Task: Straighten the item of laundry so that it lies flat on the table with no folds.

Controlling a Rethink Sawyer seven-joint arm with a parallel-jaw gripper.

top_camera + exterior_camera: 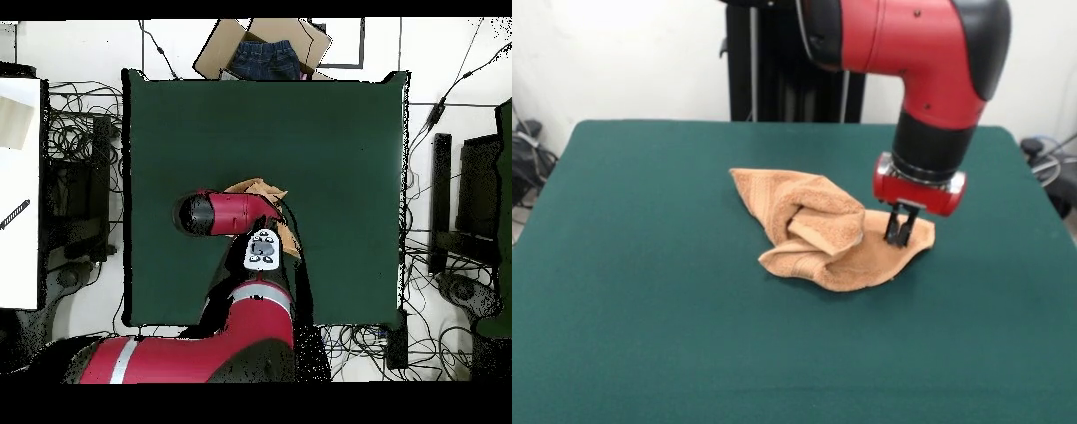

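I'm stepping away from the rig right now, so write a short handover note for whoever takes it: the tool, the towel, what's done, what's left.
Tool: low over the towel's edge at the picture's right in the front view, tips close to the cloth; whether it is pinching the fabric cannot be told.
Towel: crumpled near the middle of the table, one part rolled over itself in a thick fold, a flatter flap under the tool. In the overhead view the arm hides most of it.
Done: tool brought to the towel's edge.
Left: all the straightening; the folds still need opening so that it lies flat.
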